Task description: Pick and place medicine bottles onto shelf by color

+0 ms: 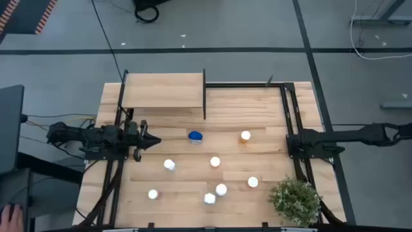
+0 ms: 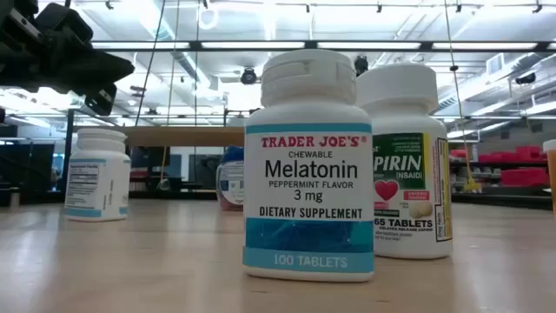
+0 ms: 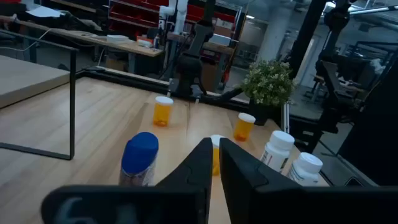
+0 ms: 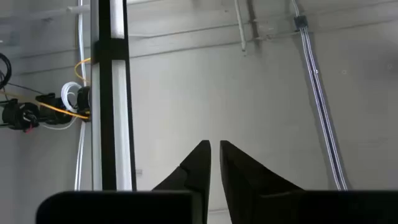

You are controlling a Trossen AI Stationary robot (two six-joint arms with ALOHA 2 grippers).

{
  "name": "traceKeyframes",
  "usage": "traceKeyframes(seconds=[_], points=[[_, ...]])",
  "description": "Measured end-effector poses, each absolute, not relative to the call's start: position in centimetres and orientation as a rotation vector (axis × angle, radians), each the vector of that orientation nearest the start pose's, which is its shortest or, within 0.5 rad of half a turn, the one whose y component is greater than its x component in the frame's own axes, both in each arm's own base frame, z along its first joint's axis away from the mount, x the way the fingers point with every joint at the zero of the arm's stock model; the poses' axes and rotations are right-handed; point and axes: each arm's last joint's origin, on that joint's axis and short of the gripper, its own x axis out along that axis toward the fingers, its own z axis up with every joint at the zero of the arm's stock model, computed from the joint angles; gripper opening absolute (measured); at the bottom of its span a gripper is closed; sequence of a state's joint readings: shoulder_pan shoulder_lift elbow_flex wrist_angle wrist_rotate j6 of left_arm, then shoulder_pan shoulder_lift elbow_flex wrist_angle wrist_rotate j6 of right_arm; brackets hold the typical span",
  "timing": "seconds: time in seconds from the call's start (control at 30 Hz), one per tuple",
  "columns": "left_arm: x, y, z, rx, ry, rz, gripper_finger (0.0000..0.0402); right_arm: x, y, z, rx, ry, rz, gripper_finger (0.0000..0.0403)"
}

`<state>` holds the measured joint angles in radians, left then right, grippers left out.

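left gripper [image 1: 153, 141]: desk's 9 o'clock edge, arm lying level, tip aimed at 3 o'clock toward the bottles; jaws clenched, nothing in them, no bottle touched
right gripper [image 1: 291, 143]: 3 o'clock edge, arm raised high, tip aimed mostly upward; jaws clenched, nothing held
shelf [image 1: 164, 90]: light-wood board on black frame, 11 o'clock part of desk [image 1: 257, 109]; no bottle on it
medicine bottles, high view: 8 counted, all standing on the desk, none touching the shelf
blue-topped bottle [image 1: 195, 136]: mid-desk, close to the left tip, just off it at 3 o'clock, apart
orange bottle [image 1: 245, 135]: toward 2 o'clock from centre, alone
white caps: six, spread from centre down to 6 o'clock; two just beside each other near 6 o'clock
potted plant [image 1: 295, 200]: 5 o'clock corner
low view only: label text readable, Melatonin bottle [image 2: 308, 165] in front, Aspirin bottle [image 2: 407, 161] just behind it, a third white bottle [image 2: 96, 174] well apart; blue-topped one partly hidden behind the Melatonin
left wrist view only: body colours show, three orange bodies, two white ones by the plant
right wrist view only: own shut fingers [image 4: 198, 165] against a grey wall and a black post; no bottles
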<state>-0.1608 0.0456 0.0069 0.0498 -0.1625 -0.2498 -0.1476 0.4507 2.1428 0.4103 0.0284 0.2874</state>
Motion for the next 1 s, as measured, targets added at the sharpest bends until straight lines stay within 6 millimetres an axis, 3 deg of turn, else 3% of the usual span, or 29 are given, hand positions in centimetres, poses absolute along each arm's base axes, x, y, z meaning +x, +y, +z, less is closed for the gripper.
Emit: traceKeyframes(seconds=[1.0], points=[[9.92,-1.14,16.70,-0.251,-0.011,0.000,0.0035,-35.21,5.15,53.78,0.048,-2.092,0.196,0.0042]])
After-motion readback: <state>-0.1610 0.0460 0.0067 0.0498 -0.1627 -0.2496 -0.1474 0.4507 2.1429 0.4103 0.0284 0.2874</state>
